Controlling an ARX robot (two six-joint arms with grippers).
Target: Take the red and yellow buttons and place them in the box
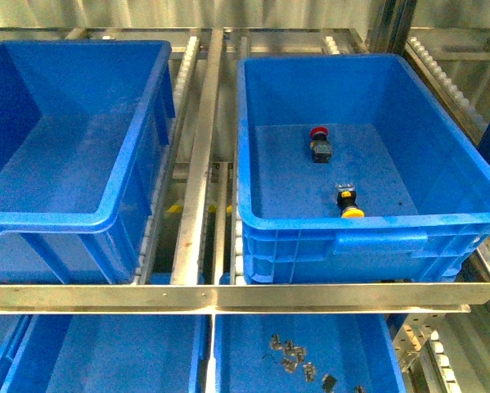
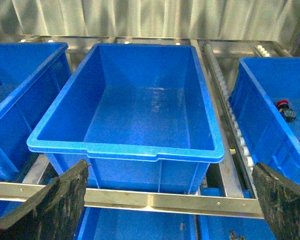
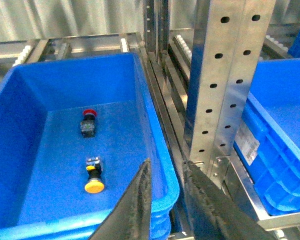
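Note:
A red button [image 1: 319, 143] and a yellow button [image 1: 349, 203] lie on the floor of the right-hand box [image 1: 367, 221], the yellow one close to its near wall. The right wrist view shows the same red button [image 3: 88, 122] and yellow button [image 3: 94, 179] in that box [image 3: 29, 115]. My right gripper [image 3: 167, 165] is partly open and holds nothing, hanging over the box's near corner rim beside the rack. My left gripper [image 2: 170, 200] is open and empty, in front of the empty left blue tote [image 2: 124, 147]. Neither gripper shows in the front view.
The empty left tote [image 1: 65, 217] sits beside the box on roller rails [image 1: 197, 164]. A steel crossbar [image 1: 228, 295] runs along the shelf front. A perforated steel upright [image 3: 225, 75] stands just past my right fingers. A lower tray [image 1: 245, 360] holds several small dark parts.

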